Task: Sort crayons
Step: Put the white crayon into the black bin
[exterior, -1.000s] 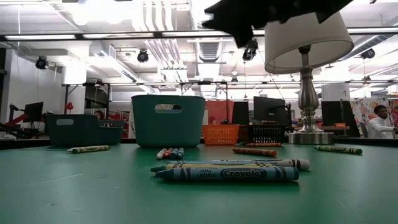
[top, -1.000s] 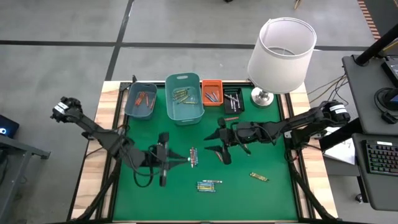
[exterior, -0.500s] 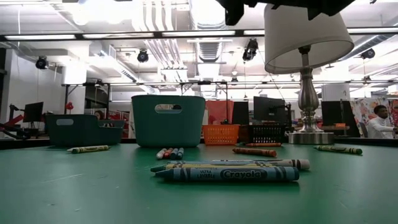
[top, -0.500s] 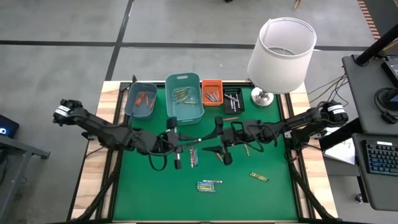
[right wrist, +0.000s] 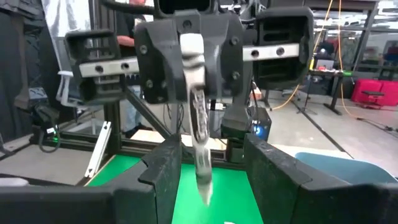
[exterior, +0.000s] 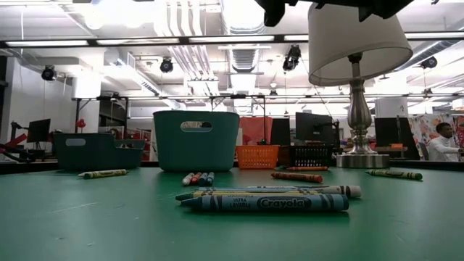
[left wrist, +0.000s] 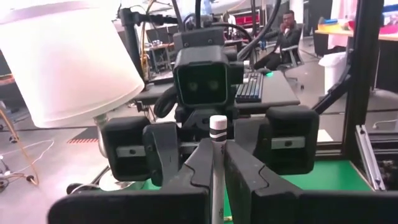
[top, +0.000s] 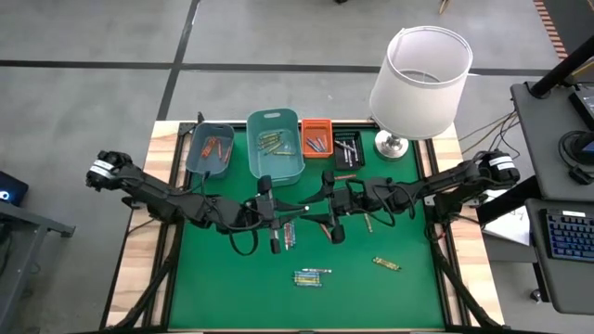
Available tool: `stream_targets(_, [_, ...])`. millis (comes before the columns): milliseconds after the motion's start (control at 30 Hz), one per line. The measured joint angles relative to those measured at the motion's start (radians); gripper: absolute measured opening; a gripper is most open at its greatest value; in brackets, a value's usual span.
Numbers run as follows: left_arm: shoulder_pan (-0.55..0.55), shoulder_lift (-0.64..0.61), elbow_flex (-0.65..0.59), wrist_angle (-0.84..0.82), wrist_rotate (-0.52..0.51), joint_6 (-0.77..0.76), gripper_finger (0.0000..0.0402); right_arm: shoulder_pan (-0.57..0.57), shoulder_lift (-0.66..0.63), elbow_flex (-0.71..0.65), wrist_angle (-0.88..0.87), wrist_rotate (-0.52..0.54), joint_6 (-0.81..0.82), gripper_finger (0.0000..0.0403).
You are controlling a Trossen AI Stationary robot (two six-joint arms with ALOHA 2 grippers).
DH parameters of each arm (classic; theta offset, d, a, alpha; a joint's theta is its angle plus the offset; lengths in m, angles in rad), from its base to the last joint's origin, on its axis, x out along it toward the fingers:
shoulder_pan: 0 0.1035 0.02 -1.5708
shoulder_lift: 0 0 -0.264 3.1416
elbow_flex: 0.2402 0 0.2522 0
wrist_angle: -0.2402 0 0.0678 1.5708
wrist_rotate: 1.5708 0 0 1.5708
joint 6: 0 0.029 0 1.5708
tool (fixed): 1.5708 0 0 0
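Observation:
Above the middle of the green table, my left gripper [top: 284, 214] is shut on a grey-white crayon [left wrist: 216, 127]. It points level at my right gripper [top: 316, 213]. My right gripper [right wrist: 205, 169] faces it, open. The crayon's free end [right wrist: 203, 186] hangs between the open fingers without touching them. More crayons lie loose on the table: a small row [top: 290, 234], a bundle [top: 312, 276] with a blue one [exterior: 264, 202] in front, a yellow-green one [top: 386, 263] and an orange-brown one [top: 345, 175]. My left gripper pinches the grey-white crayon's upper stretch between its two fingers. The fingers come level from the table's left and lie across the crayon. Its free end hangs down below the fingertips toward the table. The crayon is lifted clear of the table.
Along the far edge stand a dark blue-grey bin [top: 198, 160] with orange-red crayons, a taller teal bin [top: 276, 173], a small orange bin [top: 316, 123] and a black bin [top: 349, 160]. A lamp [top: 419, 74] with a white shade stands at the far right corner.
My left gripper has carried the crayon up from beside the small row toward the table's right and far edges, closing on my right gripper, and has tipped up to level. My right gripper has tipped its fingers up to face it, staying open.

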Motion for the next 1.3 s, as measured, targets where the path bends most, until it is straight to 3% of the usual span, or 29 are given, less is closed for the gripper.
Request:
stream_targets(167, [0.005, 0.011, 0.0, 0.005, -0.001, -0.009, 0.0, 0.0, 0.0, 0.0, -0.003, 0.0, 0.004, 0.0132])
stream_targets(433, [0.005, 0.011, 0.0, 0.006, -0.007, -0.028, 0.0017, 0.0, 0.0, 0.0, -0.004, -0.001, 0.003, 0.0021])
stream_targets(733, [0.006, -0.002, 0.0, -0.018, -0.003, -0.01, 0.01, -0.002, -0.002, 0.0, -0.016, 0.019, 0.057, 0.002])
stream_targets(900, [0.006, -0.06, 0.0, -0.109, -0.078, -0.007, 0.0129, -0.003, -0.034, 0.0, -0.136, 0.252, 0.067, 0.0019])
stream_targets(1100, [0.006, -0.139, 0.0, -0.249, -0.106, -0.007, 0.0137, -0.042, -0.069, 0.017, -0.345, 0.541, 0.083, 0.0019])
stream_targets(1300, [0.005, -0.179, 0.0, -0.328, -0.194, -0.012, 0.0138, -0.157, -0.038, 0.144, -0.745, 0.659, 0.257, 0.0018])
